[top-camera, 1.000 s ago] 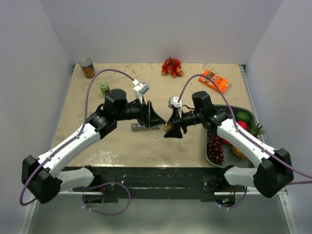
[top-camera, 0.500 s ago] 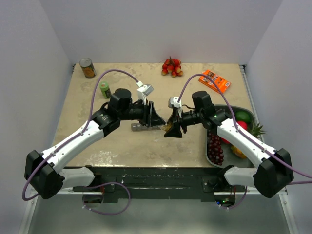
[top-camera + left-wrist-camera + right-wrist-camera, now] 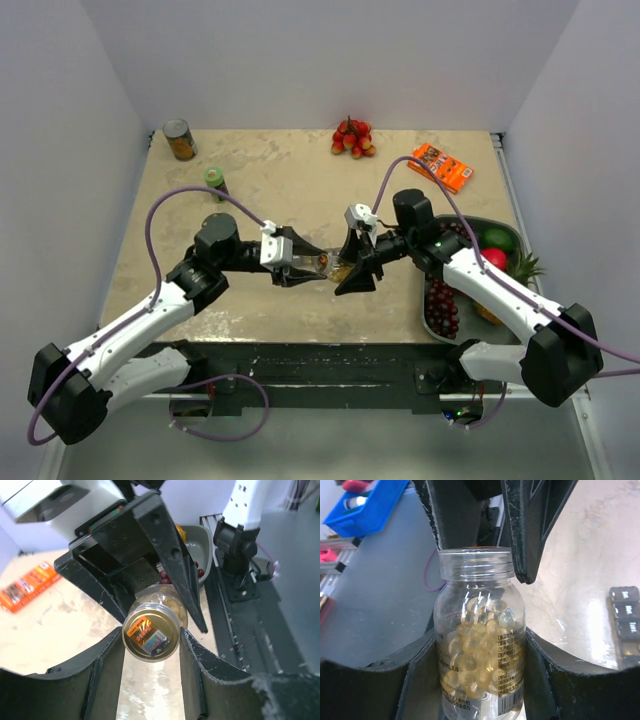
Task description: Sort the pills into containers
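Opening the bottle (image 3: 477, 645) looks to be the step in hand, with no sorting begun: the yellow pills (image 3: 480, 625) are all inside its clear body. The right gripper (image 3: 480, 635) pinches the bottle around its middle, a finger pressed against each side, and holds it lying sideways above the table (image 3: 280, 180). At the bottle's mouth end the left gripper (image 3: 150, 637) has its jaws partly closed, one finger against each side of the gold cap (image 3: 151, 639), so it appears to be gripping the cap. Whether the cap is fully screwed on or already loosened, I cannot tell; from the right wrist the clear threaded neck shows just below the left fingers.

The next move, as I judge it, calls for the left wrist to twist the cap while the right gripper keeps the bottle from turning, and then to draw the cap straight away from the neck. The grey organiser (image 3: 625, 617) lies on the table below the left gripper and the bottle, its small lids seemingly shut.
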{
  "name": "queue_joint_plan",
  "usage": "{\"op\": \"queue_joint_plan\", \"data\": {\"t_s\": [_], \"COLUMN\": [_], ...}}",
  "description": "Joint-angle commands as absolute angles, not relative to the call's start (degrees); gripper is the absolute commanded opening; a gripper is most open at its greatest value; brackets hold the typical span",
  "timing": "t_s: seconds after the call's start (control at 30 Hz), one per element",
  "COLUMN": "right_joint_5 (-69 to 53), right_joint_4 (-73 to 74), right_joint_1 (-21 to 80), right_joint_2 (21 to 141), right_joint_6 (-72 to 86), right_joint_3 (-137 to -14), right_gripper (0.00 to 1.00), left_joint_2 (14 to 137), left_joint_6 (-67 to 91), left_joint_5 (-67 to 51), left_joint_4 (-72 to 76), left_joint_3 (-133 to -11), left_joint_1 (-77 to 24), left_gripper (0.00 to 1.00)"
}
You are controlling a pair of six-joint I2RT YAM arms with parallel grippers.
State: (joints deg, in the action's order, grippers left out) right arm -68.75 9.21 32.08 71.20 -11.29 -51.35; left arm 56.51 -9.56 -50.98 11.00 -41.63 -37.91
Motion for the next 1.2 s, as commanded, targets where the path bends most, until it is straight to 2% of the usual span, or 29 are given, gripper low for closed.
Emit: {"op": "queue_joint_plan", "data": {"t_s": [0.0,0.07,0.1,0.13,0.2,0.43,0.57,0.8,0.97,1.17], "right_joint_5": [-71.90,-71.46,-71.19,-70.50,-69.96,-67.94,-67.68,-67.24,-67.24,-67.24], "right_joint_4": [3.16,3.43,4.21,4.74,6.49,10.10,11.42,12.66,12.92,12.92], "right_joint_1": [30.76,30.76,30.85,30.85,30.85,30.76,30.85,30.85,30.85,30.85], "right_joint_2": [70.84,70.75,70.75,70.75,70.66,70.58,70.66,70.31,70.14,70.22], "right_joint_6": [-2.37,-3.16,-3.60,-4.21,-6.06,-10.45,-11.42,-12.74,-13.09,-13.18], "right_joint_3": [-50.63,-50.54,-50.62,-50.80,-51.15,-52.47,-52.82,-52.91,-53.00,-53.00], "right_gripper": [0.00,0.00,0.00,0.00,0.00,0.00,0.00,0.00,0.00,0.00], "left_joint_2": [58.70,59.41,59.50,59.33,58.10,55.37,57.29,64.59,68.81,67.68], "left_joint_6": [-26.11,-23.57,-22.42,-20.85,-15.49,1.47,-5.70,-13.71,-18.19,-21.53], "left_joint_5": [-56.43,-56.69,-56.78,-56.69,-56.78,-55.46,-57.30,-61.78,-62.93,-61.26], "left_joint_4": [22.06,23.02,24.42,25.56,28.46,27.70,16.56,8.54,1.59,-2.46], "left_joint_3": [-41.21,-41.92,-42.18,-42.10,-41.66,-42.10,-44.82,-51.76,-55.98,-54.76], "left_joint_1": [-38.41,-38.23,-38.15,-38.06,-37.45,-35.68,-35.68,-35.68,-35.68,-35.68], "left_gripper": [0.49,0.55,0.67,0.68,0.99,1.00,1.00,0.98,0.86,0.82]}}
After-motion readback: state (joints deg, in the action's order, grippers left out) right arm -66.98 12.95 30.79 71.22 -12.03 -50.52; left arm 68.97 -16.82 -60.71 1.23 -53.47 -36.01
